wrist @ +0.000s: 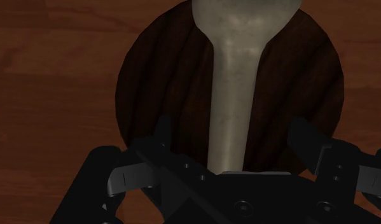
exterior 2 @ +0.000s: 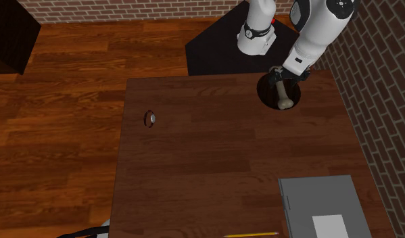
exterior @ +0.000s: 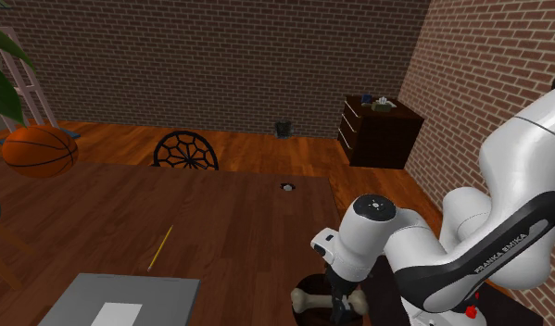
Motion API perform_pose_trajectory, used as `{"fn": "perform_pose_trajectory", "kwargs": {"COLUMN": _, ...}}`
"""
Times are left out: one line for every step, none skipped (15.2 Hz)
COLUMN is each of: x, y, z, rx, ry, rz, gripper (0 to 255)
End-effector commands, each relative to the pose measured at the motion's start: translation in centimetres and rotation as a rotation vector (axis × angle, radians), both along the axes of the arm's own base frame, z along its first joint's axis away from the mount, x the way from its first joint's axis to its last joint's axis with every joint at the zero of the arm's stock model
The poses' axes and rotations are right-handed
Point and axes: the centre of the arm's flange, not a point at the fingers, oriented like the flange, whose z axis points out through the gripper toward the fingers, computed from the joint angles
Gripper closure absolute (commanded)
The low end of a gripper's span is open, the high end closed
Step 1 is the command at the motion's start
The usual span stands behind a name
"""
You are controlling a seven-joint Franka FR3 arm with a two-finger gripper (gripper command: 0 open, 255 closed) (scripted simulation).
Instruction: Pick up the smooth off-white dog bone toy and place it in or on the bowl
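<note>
The off-white dog bone [wrist: 232, 108] lies over a dark wooden bowl [wrist: 151, 83] near the table edge closest to the stand. My black gripper [wrist: 235, 137] hangs just above it, open. The bone's shaft runs between the fingers [wrist: 165, 135], which stand clear of it on both sides. In the shoulder view the bone [exterior: 308, 299] sticks out on either side of the gripper [exterior: 338, 310], above the bowl [exterior: 312, 281]. From the second exterior view the bone [exterior 2: 283, 99] rests inside the bowl [exterior 2: 265, 94], with the gripper [exterior 2: 280, 78] over its end nearer the stand.
A grey flat box [exterior 2: 322, 206] with a white label and a yellow pencil [exterior 2: 251, 234] lie at the table's far end. A small round object [exterior 2: 152, 120] sits by the table's edge. Beyond the table are a basketball [exterior: 39, 151], a chair [exterior: 185, 151] and a dark dresser [exterior: 379, 131].
</note>
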Motion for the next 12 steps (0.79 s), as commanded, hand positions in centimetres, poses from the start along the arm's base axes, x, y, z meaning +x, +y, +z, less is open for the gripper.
{"fn": "perform_pose_trajectory", "kwargs": {"x": 0.0, "y": 0.0, "z": 0.0, "rx": 0.0, "ry": 0.0, "rz": 0.0, "gripper": 0}}
{"fn": "perform_pose_trajectory", "kwargs": {"x": -0.1, "y": 0.0, "z": 1.3, "rx": 0.0, "ry": 0.0, "rz": 0.0, "gripper": 0}}
{"fn": "perform_pose_trajectory", "kwargs": {"x": -0.1, "y": 0.0, "z": 2.6, "rx": 0.0, "ry": 0.0, "rz": 0.0, "gripper": 0}}
{"fn": "perform_pose_trajectory", "kwargs": {"x": -0.2, "y": -0.1, "z": 4.0, "rx": 0.0, "ry": 0.0, "rz": 0.0, "gripper": 0}}
{"fn": "perform_pose_trajectory", "kwargs": {"x": -0.3, "y": -0.1, "z": 5.0, "rx": 0.0, "ry": 0.0, "rz": 0.0, "gripper": 0}}
{"fn": "perform_pose_trajectory", "kwargs": {"x": -0.3, "y": -0.1, "z": 5.0, "rx": 0.0, "ry": 0.0, "rz": 0.0, "gripper": 0}}
{"fn": "perform_pose_trajectory", "kwargs": {"x": -0.3, "y": -0.1, "z": 5.0, "rx": 0.0, "ry": 0.0, "rz": 0.0, "gripper": 0}}
{"fn": "perform_pose_trajectory", "kwargs": {"x": -0.3, "y": -0.1, "z": 5.0, "rx": 0.0, "ry": 0.0, "rz": 0.0, "gripper": 0}}
{"fn": "perform_pose_trajectory", "kwargs": {"x": -0.3, "y": -0.1, "z": 5.0, "rx": 0.0, "ry": 0.0, "rz": 0.0, "gripper": 0}}
{"fn": "perform_pose_trajectory", "kwargs": {"x": -0.3, "y": -0.1, "z": 5.0, "rx": 0.0, "ry": 0.0, "rz": 0.0, "gripper": 0}}
{"fn": "perform_pose_trajectory", "kwargs": {"x": -0.3, "y": -0.1, "z": 5.0, "rx": 0.0, "ry": 0.0, "rz": 0.0, "gripper": 0}}
{"fn": "perform_pose_trajectory", "kwargs": {"x": -0.3, "y": -0.1, "z": 5.0, "rx": 0.0, "ry": 0.0, "rz": 0.0, "gripper": 0}}
